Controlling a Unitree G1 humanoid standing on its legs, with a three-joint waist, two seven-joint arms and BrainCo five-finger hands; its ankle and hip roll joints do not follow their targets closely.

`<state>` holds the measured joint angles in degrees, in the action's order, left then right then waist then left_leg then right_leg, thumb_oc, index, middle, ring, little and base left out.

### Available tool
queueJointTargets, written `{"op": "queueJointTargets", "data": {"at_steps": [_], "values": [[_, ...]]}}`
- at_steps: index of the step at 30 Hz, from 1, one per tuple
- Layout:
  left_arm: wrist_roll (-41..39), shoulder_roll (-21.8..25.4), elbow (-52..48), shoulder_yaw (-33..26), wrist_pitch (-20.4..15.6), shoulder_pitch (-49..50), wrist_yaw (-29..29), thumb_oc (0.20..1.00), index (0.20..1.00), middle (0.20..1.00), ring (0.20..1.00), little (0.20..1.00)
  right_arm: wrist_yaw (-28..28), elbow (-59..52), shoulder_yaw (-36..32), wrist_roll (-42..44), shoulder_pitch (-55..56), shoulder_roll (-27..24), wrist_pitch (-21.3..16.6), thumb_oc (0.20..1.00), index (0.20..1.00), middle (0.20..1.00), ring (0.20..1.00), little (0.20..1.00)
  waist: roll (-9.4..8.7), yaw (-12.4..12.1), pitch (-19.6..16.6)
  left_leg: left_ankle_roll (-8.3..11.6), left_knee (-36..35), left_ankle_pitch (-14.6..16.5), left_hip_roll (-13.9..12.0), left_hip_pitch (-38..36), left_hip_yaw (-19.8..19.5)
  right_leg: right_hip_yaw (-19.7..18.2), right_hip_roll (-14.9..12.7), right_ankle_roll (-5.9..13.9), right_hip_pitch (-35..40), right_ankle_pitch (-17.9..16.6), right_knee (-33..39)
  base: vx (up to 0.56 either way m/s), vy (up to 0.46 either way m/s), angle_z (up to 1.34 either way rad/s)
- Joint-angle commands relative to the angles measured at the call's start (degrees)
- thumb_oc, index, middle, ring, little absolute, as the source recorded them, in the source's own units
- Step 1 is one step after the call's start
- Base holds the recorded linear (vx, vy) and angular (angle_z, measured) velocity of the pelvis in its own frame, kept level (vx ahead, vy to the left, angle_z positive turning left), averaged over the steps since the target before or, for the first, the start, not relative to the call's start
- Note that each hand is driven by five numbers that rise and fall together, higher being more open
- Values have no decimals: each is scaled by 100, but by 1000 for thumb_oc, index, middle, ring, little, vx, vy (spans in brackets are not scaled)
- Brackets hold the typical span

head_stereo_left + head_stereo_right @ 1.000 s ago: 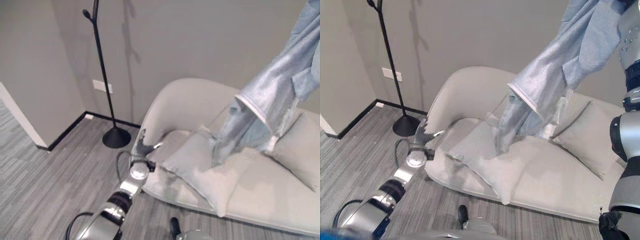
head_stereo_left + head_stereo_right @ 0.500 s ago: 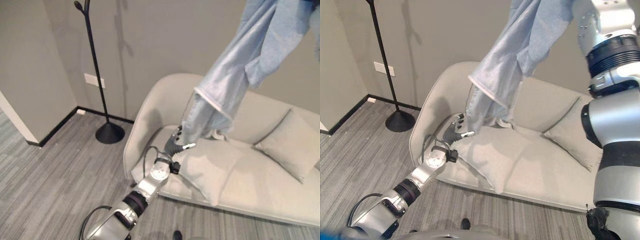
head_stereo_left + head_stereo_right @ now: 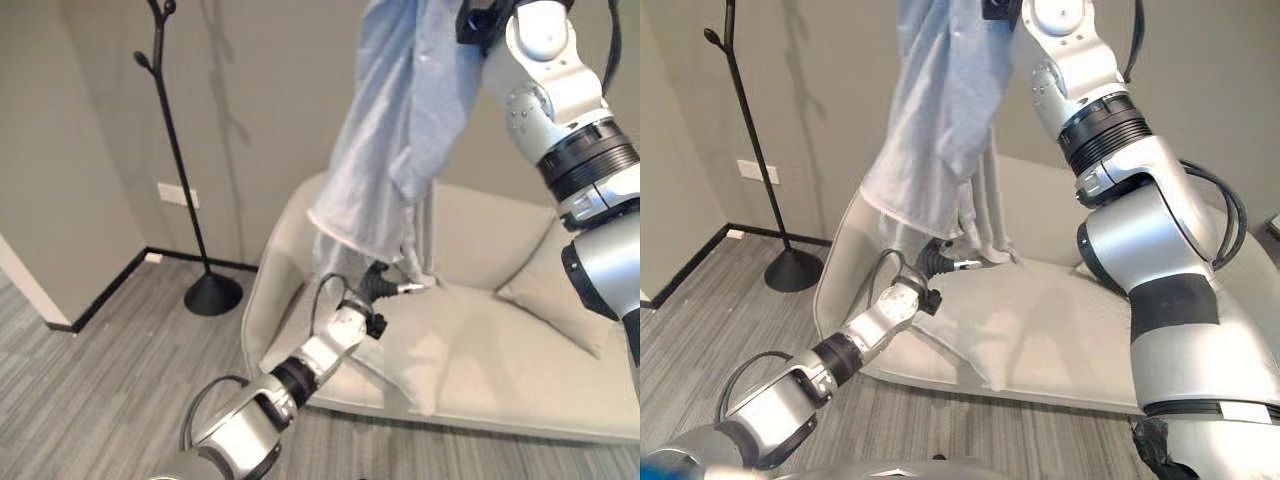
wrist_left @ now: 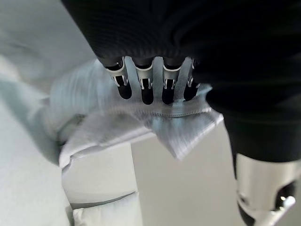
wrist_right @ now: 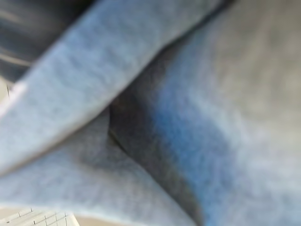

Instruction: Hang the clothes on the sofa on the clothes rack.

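the right arm has lifted the pale blue garment [image 3: 400, 110] high above the sofa [image 3: 500, 330]; its grip is hidden. the left hand [image 3: 385, 290] is now open at the hem, readying transfer to the coat rack [image 3: 170, 130] left of the sofa.

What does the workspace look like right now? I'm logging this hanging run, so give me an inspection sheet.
Surface: grey striped floor.
Job's things: light blue garment held high over the sofa; black clothes rack stands bare by the wall.
Clutter: cushions on the sofa.
Hands: left hand open at the garment's lower hem; right hand's fingers hidden in cloth.
Cables: black ones looping along both robot arms.
Surroundings: grey wall, wall socket.
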<state>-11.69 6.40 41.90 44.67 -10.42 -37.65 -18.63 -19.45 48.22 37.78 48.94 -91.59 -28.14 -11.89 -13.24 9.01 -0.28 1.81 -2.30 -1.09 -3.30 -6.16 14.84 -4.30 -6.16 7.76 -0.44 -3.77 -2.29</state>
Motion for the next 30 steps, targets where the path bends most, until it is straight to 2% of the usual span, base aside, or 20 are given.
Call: {"op": "queueJointTargets", "data": {"at_steps": [1,2,6,7,11,17,21,24,30], "values": [[918,-190,578,-183,-23,-781,-621,1000,1000,1000,1000,1000,-65,109,180,-172,-747,-497,-414,200,200,200,200,200,141,-13,-51,-77,-270,473,263,-3,-276,-165,258,122,-20,49,-700,18,11,-10],[1135,-1,564,-254,1,-815,-877,1000,1000,1000,1000,1000,-95,65,242,-155,-818,-565,-487,200,200,200,200,200,151,-1,-56,-74,-270,483,260,-26,-270,-173,261,125,-30,52,-716,18,11,-9],[1248,182,477,-330,-14,-756,-1041,1000,1000,1000,1000,1000,-103,65,288,-137,-880,-649,-526,200,200,200,200,200,141,-13,-55,-71,-270,487,259,-39,-274,-154,258,125,-16,66,-714,11,4,-4],[1495,297,632,-336,29,-733,-1235,1000,1000,1000,1000,1000,-128,137,371,-124,-1026,-732,-578,200,200,200,200,200,107,-29,-69,-74,-270,495,263,-61,-281,-132,247,135,7,50,-704,0,0,0],[1685,320,857,-244,57,-765,-1257,1000,1000,1000,1000,1000,-145,177,543,-133,-1253,-761,-621,200,200,200,200,200,84,0,-73,-76,-270,492,267,-74,-292,-123,234,136,15,17,-716,8,-2,1],[1772,532,650,-219,28,-431,-1188,1000,1000,1000,1000,1000,-267,269,712,-145,-1598,-1089,-644,200,200,200,200,200,84,-42,-53,-88,-270,510,262,-92,-312,-111,244,140,10,52,-733,0,0,0],[1914,1004,-128,-353,-77,54,-1141,1000,1000,1000,1000,1000,-357,502,775,-207,-1800,-1420,-591,200,200,200,200,200,52,-213,-54,-98,-270,527,264,-101,-377,-28,228,146,68,80,-696,35,3,2],[1933,1505,-1040,-740,-207,585,-1144,1000,1000,1000,1000,1000,-409,880,945,-424,-2038,-1705,-423,200,200,200,200,200,15,-428,-18,-104,-270,461,274,-51,-465,66,200,139,73,22,-660,12,-1,14],[2055,1997,-1825,-1228,-324,1084,-1245,1000,1000,1000,1000,1000,-415,1276,1132,-665,-2203,-1872,-272,200,200,200,200,200,2,-619,-3,-116,-270,490,297,-38,-607,193,167,147,159,77,-619,7,-1,18]]}}
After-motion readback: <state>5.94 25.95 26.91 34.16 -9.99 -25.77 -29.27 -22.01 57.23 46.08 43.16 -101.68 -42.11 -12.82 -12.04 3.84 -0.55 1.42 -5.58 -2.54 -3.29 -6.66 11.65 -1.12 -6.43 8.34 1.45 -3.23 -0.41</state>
